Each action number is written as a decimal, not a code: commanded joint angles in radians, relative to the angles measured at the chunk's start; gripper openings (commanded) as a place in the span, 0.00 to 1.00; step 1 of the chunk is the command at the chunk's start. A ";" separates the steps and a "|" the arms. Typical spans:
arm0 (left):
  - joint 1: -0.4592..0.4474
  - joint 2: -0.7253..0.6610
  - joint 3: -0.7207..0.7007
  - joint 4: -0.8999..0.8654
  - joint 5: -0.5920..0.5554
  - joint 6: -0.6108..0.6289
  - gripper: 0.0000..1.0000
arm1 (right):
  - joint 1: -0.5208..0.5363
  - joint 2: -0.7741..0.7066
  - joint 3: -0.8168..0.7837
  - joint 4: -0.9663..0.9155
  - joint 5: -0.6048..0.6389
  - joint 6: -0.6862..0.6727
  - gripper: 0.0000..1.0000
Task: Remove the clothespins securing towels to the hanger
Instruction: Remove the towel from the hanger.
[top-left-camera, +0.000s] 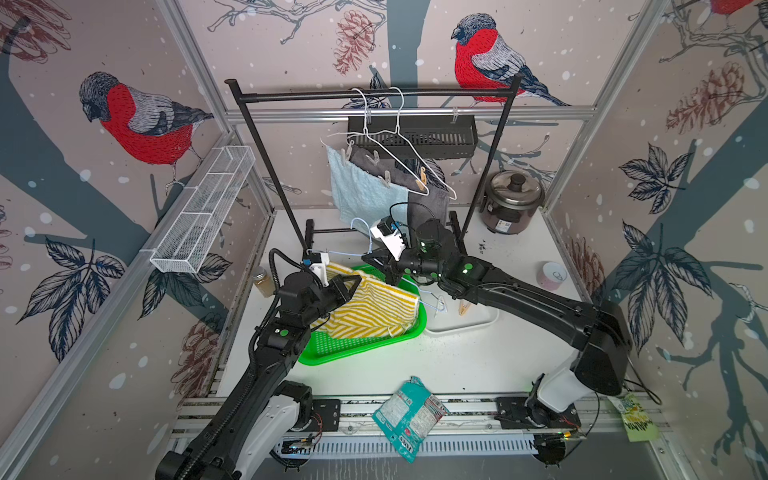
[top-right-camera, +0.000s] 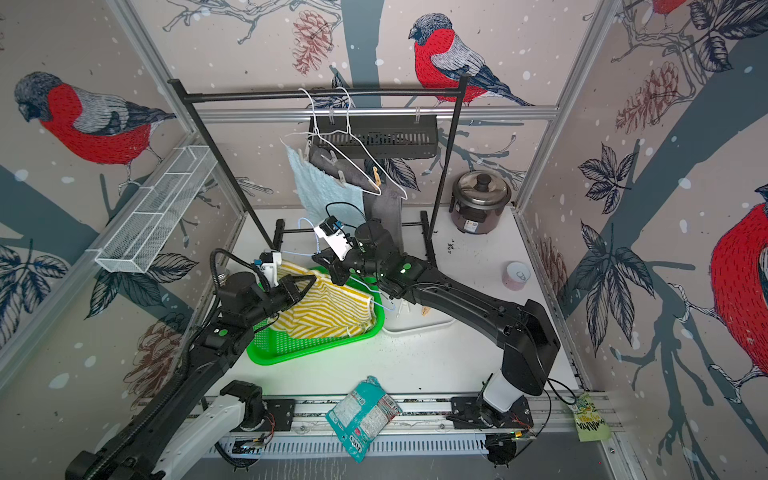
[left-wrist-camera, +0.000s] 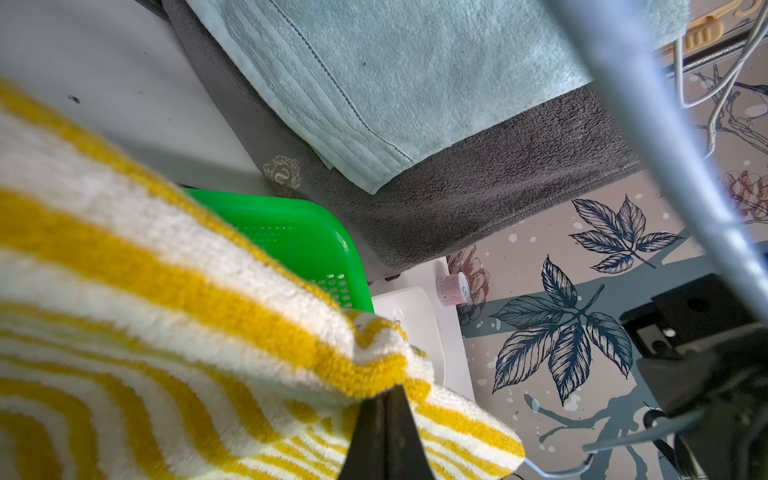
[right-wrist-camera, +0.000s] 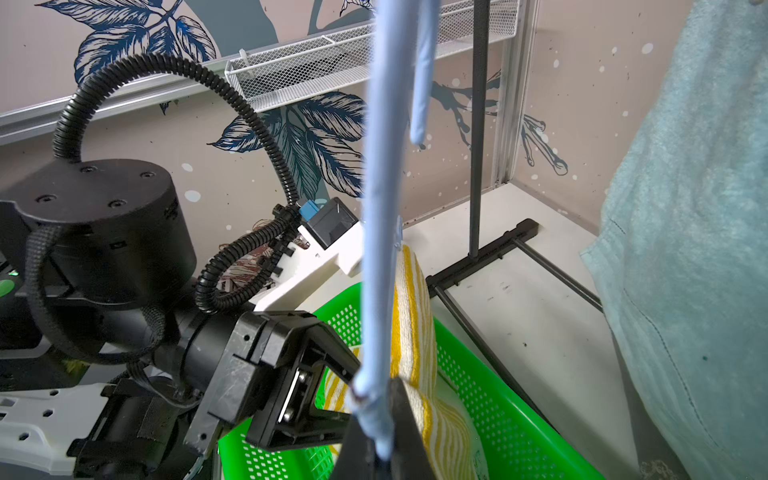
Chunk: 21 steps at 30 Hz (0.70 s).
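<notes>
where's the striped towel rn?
In both top views the yellow-striped towel sits bunched in the green basket at table centre, left of the white tray; the left end effector pinches its far edge.

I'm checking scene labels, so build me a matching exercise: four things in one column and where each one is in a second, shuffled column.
Things:
1. striped towel
2. blue towel
3. blue hanger
4. snack bag

Places:
A. lying on the front rail
B. over the green basket, pinched in the shut left jaws
C. clamped in the shut right jaws
D. pegged up, hanging from the rack

Pairs: 1-B, 2-D, 3-C, 4-A
</notes>
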 joint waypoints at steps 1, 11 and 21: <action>0.000 -0.026 0.022 -0.052 -0.070 0.028 0.00 | -0.003 -0.007 0.007 0.037 0.015 -0.007 0.00; 0.000 -0.176 0.083 -0.352 -0.258 0.086 0.00 | -0.005 0.012 0.042 -0.071 0.166 -0.076 0.00; 0.000 -0.252 0.194 -0.595 -0.381 0.100 0.00 | -0.005 0.015 0.049 -0.132 0.253 -0.112 0.00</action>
